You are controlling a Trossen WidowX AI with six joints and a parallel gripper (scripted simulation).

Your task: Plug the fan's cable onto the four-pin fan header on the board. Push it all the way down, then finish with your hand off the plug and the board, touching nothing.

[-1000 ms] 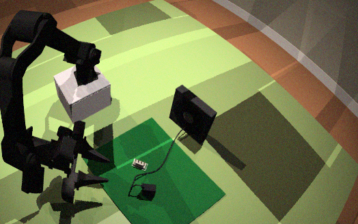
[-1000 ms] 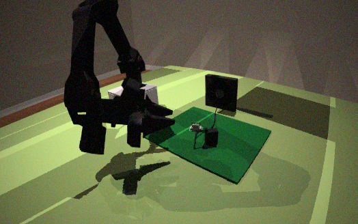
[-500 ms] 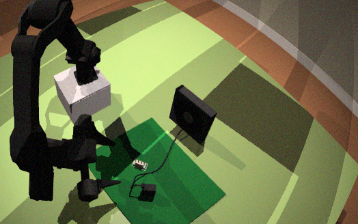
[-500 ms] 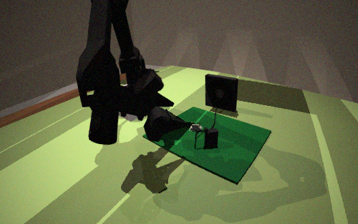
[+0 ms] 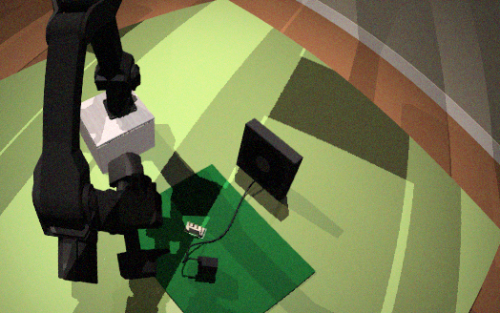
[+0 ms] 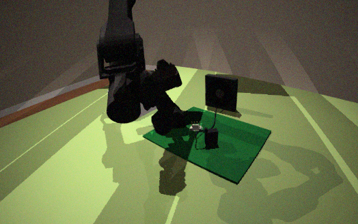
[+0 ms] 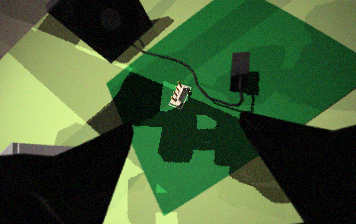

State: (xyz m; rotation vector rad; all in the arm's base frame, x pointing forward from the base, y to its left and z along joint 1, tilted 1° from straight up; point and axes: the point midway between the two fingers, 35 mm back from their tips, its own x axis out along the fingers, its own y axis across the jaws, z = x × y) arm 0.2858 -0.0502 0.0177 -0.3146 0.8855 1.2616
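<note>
While the pincer (image 5: 150,224) (image 6: 191,117) (image 7: 186,122) was spread wide with nothing between its fingers, the white pin socket (image 5: 196,230) (image 6: 195,127) (image 7: 180,95) showed bare pins near the middle of the wrist picture. The black plug (image 5: 207,269) (image 6: 211,136) (image 7: 241,70) was off those pins, on the green board (image 5: 277,272) (image 6: 239,160) (image 7: 300,90), low and left of centre in the top picture. Its dark cable (image 5: 234,219) (image 6: 215,119) (image 7: 190,70) curved up to the black fan (image 5: 269,159) (image 6: 221,92) (image 7: 100,25), which stood upright beyond the board's edge, at the upper left of the wrist picture.
</note>
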